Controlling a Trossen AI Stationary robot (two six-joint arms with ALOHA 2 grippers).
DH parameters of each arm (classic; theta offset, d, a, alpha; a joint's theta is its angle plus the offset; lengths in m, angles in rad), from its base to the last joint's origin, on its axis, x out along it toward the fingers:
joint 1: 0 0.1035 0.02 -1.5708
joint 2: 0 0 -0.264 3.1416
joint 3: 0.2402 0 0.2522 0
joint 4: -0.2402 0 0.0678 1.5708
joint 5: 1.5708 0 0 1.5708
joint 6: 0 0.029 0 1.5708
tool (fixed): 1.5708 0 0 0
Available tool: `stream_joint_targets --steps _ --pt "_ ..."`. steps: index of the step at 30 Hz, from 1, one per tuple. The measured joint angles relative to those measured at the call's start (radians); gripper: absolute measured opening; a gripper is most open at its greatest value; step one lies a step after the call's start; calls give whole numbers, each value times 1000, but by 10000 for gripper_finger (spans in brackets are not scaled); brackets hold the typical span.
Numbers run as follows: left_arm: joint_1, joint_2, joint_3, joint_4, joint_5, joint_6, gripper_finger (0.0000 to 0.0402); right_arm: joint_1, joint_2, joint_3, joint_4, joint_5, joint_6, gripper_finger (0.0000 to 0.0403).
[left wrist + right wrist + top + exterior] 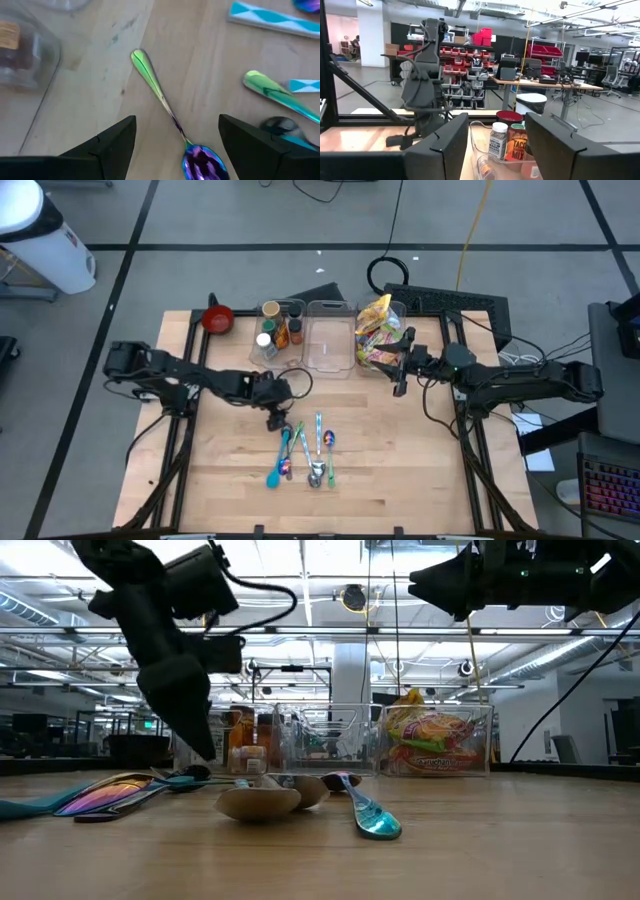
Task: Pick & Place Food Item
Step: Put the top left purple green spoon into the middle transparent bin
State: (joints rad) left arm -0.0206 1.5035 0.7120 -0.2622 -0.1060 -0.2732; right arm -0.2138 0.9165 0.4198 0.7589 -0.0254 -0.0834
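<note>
Snack bags (374, 330) in the clear bin (392, 308): light, crinkly, slippery, crushable; I'd pinch a top seam. Right gripper (402, 365) beside the bin, jaws apart, empty. Left gripper (177, 137) over the spoon (165, 105), jaws wide, empty.

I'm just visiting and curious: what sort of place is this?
Probably a robotics lab or workshop: shelves of red parts bins, office desks with chairs, and a wooden test table holding spoons and food containers.

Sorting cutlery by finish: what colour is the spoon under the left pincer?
Iridescent rainbow spoon, green through purple; clearest in the left wrist view.
</note>
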Motion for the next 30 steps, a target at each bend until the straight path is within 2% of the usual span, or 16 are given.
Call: stream_joint_targets --steps 7,17,20,30 --pt "8 82 0 10 -1 -30 292 0 0 0 0 0 7 185" --pt "8 108 4 2 35 -96 284 0 0 0 0 -1 19 180" --pt "-4 109 3 -15 33 -115 258 0 0 0 0 -1 19 180" --pt "-7 110 3 -47 76 -140 129 0 0 0 -1 -1 19 175"
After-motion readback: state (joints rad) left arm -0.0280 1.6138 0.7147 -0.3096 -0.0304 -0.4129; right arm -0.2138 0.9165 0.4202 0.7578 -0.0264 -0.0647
